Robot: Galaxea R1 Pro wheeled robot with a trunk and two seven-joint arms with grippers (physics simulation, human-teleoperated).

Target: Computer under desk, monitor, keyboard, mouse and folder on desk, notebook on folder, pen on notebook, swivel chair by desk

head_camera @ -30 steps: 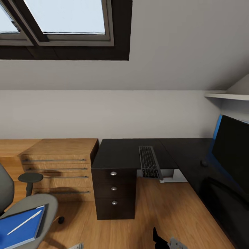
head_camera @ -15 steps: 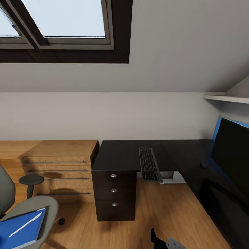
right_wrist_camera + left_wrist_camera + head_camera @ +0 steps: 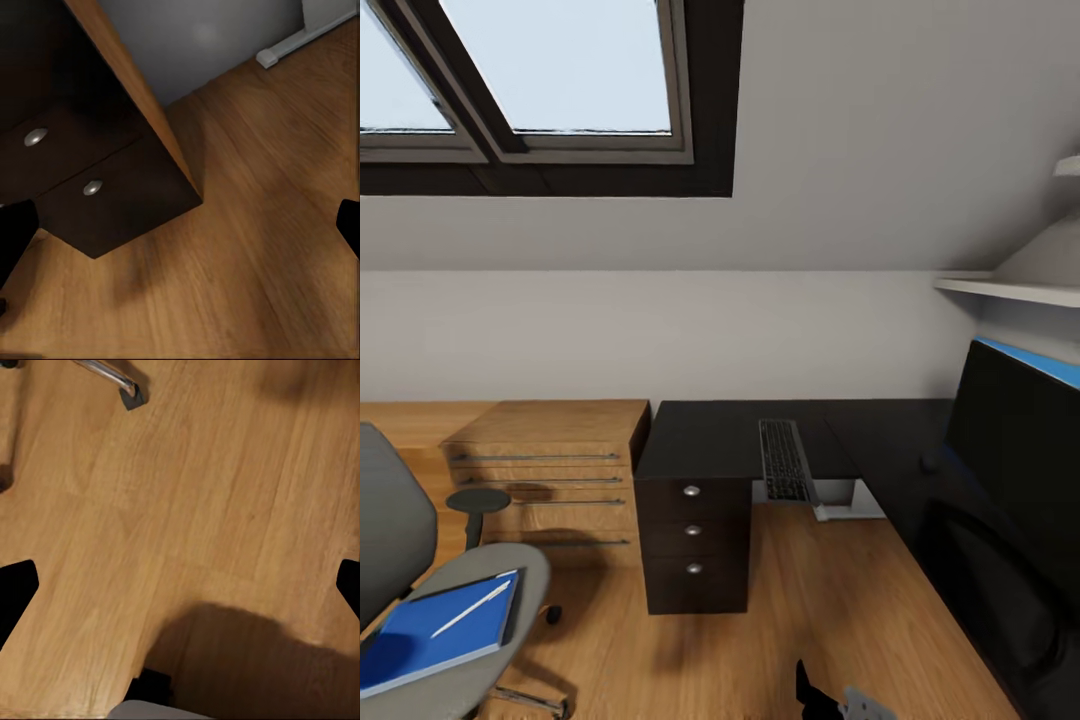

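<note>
Your view: keyboard (image 3: 785,460) overhangs desk (image 3: 705,440) front edge; monitor (image 3: 1015,440) on desk at right. Folder (image 3: 435,632) with pen (image 3: 470,609) lies on chair (image 3: 455,600) seat. Both your grippers spread wide above floor (image 3: 225,510).

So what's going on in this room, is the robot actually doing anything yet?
Nothing is being handled right now. The robot faces a dark desk with a keyboard lying on it, one end overhanging the edge, and a monitor at the right. A swivel chair at the left carries a blue folder or notebook with a pen on top. Both arms hang low over the wood floor; the left gripper and right gripper look open and empty.
</note>
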